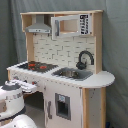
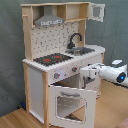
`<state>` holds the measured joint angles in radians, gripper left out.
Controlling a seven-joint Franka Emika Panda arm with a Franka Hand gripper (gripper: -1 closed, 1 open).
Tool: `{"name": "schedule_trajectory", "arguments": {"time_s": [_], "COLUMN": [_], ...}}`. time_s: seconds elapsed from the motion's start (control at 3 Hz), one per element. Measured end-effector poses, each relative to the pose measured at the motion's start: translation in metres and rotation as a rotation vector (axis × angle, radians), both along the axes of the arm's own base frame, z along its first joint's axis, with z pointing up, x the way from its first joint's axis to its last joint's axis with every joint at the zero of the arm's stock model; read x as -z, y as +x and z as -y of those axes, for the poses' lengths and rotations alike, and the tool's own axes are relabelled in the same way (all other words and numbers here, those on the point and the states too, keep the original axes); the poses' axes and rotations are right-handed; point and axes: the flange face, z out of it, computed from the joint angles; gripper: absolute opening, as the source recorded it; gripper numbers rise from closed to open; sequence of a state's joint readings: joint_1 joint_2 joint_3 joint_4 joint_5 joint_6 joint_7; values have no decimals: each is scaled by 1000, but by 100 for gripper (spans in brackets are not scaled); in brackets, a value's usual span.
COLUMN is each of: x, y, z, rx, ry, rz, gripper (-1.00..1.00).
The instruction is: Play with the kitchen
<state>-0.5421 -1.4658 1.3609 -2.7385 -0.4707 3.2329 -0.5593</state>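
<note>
Beside the kitchen [image 2: 60, 65], standing on the floor, the end effector [image 2: 86, 73] hovers near the open oven door [image 2: 70, 102]; its finger state I cannot tell. A careless push could strain that door's hinge.

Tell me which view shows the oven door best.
The second exterior view: the oven door hangs open toward the camera, window and frame in full. In the first exterior view only its edge juts out beside the arm.

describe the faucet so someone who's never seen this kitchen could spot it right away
On the kitchen, look along the countertop to the sink, beside the stovetop. The faucet rises behind the basin against the backsplash: the only black curved arch.
</note>
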Motion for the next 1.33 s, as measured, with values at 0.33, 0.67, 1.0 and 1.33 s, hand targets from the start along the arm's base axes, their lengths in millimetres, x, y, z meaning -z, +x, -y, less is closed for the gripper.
{"name": "schedule_trajectory", "arguments": {"time_s": [0.33, 0.67, 1.0, 1.33], "x": [14, 22, 20, 25], "y": [16, 32, 48, 65], "z": [-4, -16, -15, -29], "rx": [-26, -48, -71, -99], "ry": [2, 3, 11, 9], "rz": [-29, -44, -55, -68], "gripper": [100, 100, 100, 100]}}
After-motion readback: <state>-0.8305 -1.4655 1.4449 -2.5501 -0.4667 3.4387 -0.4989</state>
